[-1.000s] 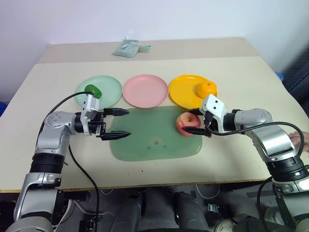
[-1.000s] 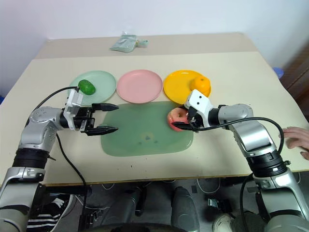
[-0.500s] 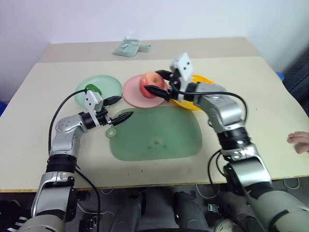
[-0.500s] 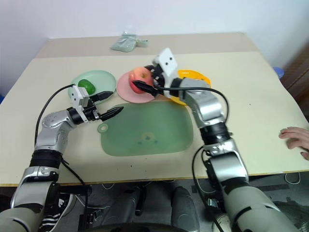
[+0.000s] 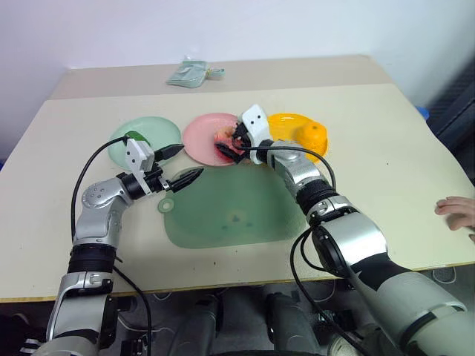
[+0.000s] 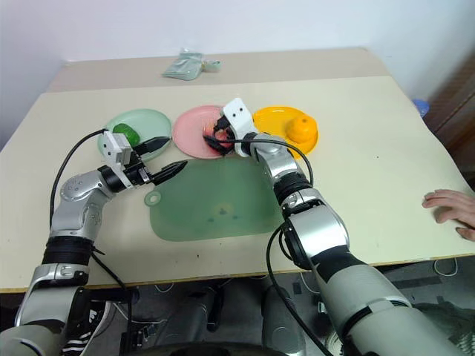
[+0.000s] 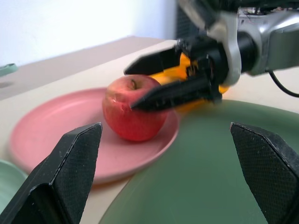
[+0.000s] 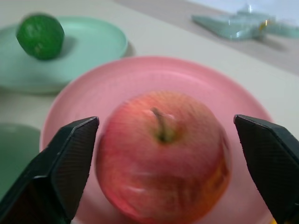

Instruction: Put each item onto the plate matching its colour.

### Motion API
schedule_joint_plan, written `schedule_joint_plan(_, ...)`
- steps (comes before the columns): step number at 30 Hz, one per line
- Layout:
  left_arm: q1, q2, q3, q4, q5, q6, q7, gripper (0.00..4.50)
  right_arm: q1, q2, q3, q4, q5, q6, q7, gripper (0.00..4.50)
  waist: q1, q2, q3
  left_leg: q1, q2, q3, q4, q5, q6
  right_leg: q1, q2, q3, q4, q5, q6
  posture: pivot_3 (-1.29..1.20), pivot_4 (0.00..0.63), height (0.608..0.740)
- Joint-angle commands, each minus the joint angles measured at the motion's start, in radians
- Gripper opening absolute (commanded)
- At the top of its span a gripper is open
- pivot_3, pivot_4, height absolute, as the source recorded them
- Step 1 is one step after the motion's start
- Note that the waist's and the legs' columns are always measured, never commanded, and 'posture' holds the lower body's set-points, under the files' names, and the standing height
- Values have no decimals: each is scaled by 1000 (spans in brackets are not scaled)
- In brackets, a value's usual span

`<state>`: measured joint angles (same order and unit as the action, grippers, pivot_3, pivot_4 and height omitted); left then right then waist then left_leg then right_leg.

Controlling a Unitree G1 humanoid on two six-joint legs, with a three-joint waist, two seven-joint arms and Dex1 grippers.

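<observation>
A red-pink apple [image 8: 161, 156] rests upright on the pink plate [image 5: 199, 139]. My right gripper [image 5: 227, 144] is open, one finger on each side of the apple with a gap to both. The dark green piece [image 5: 136, 136] lies on the pale mint plate [image 5: 122, 148]. On the yellow-orange plate [image 5: 286, 122] sits the orange [image 5: 315, 134]. My left gripper [image 5: 188, 161] hangs open and empty over the far-left corner of the pale green mat [image 5: 230, 215], pointing toward the apple.
A person's hand [image 5: 456, 213] lies on the table's right edge. A small pale green packet [image 5: 189, 74] sits at the back of the table. Cables trail from both wrists over the mat and plates.
My right gripper carried the apple from the mat's right side to the pink plate and opened, leaving it there. The left gripper swung to point right, toward the pink plate.
</observation>
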<state>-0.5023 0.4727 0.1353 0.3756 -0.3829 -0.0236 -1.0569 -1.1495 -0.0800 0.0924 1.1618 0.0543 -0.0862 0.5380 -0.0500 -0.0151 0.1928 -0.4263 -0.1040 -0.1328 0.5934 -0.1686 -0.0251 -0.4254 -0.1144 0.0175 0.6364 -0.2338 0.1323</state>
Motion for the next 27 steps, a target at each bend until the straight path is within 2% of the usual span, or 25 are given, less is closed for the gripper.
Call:
schedule_joint_plan(1,-2,19,17,7,-9,-22,-19,4500,-46,-19,-33,-26,-1,-61,8,4456,-2,0,0,0,0,0,0,0,0,0,0,0,0,0,0,0,150,740)
schedule_joint_plan(4,-12,19,25,26,-27,-39,-57,4500,-27,-51,-81,-91,42,-71,40,4456,-5,0,0,0,0,0,0,0,0,0,0,0,0,0,0,0,150,740)
schedule_joint_plan(6,-22,27,37,32,-47,-31,-87,4500,7,-73,-149,-191,133,-33,119,4456,-5,0,0,0,0,0,0,0,0,0,0,0,0,0,0,0,150,740)
schedule_joint_plan(8,-37,39,49,42,-75,-22,-131,4500,129,-118,-189,-449,244,46,229,4456,1,0,0,0,0,-1,0,0,0,0,0,0,0,0,0,0,150,740)
schedule_joint_plan(11,-57,64,60,65,-107,-6,-201,4500,282,-165,-205,-756,354,183,292,4456,5,0,0,0,0,-1,0,0,0,1,0,-1,-1,0,0,0,150,740)
schedule_joint_plan(16,-96,98,56,69,-146,54,-303,4500,538,-308,-199,-1167,478,350,403,4456,7,0,0,0,0,-1,2,0,0,1,0,0,0,0,0,0,150,740)
schedule_joint_plan(19,-127,106,48,88,-121,34,-317,4500,662,-403,-258,-1366,636,493,437,4456,9,0,0,0,0,-1,2,0,0,1,-1,-1,0,0,0,0,150,740)
schedule_joint_plan(23,-166,149,6,141,-98,82,-405,4500,868,-602,-252,-1536,599,532,527,4456,9,0,-1,0,1,0,2,-1,1,2,-1,-1,-1,0,0,0,150,740)
schedule_joint_plan(27,-220,139,-24,207,-61,65,-425,4500,936,-638,-252,-1547,568,509,501,4456,9,0,0,0,2,2,3,-1,1,3,-2,-1,-3,0,0,0,150,740)
